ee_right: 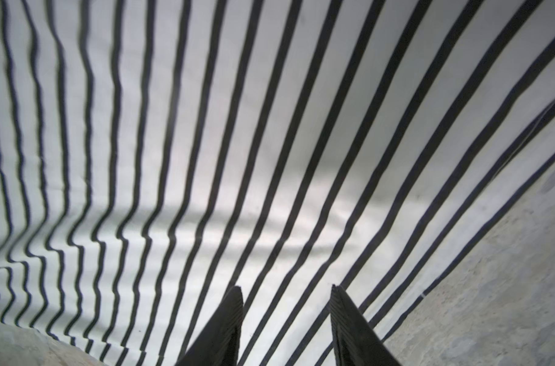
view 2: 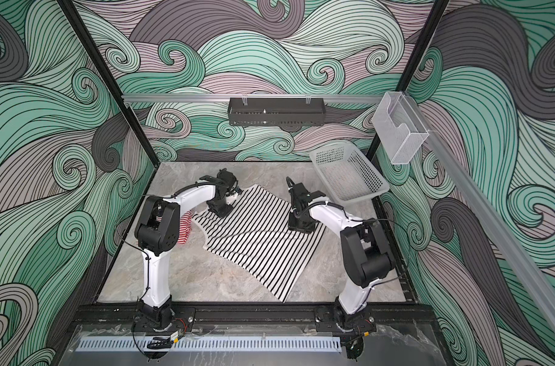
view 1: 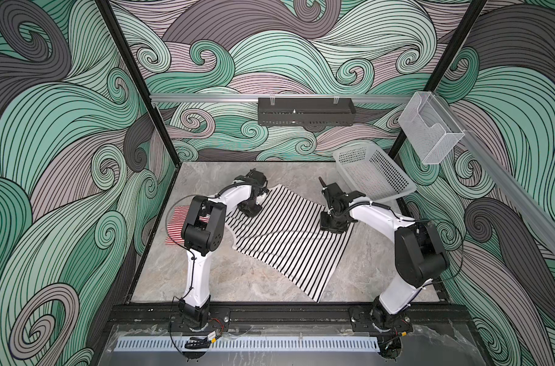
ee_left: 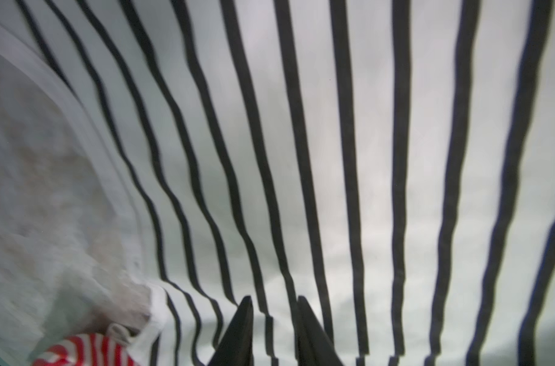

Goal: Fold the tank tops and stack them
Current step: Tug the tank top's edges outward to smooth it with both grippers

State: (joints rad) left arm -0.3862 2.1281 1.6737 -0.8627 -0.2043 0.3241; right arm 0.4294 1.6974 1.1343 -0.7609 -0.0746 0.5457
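We judge the task roughly half done: the red-and-white striped cloth tank top (view 1: 178, 217) lies apparently folded at the left of the grey stone bench (view 1: 238, 285); the white black-striped tank top (view 1: 285, 244) lies spread mid-bench, unfolded, unstacked, with left hand (ee_left: 273, 317) narrowly parted and right hand (ee_right: 285, 304) wider over it, gripping nothing visible

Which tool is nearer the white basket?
Right. The right tool is over the black-striped tank top, on its side toward the basket; the left tool is over its far side, by the red-striped tank top.
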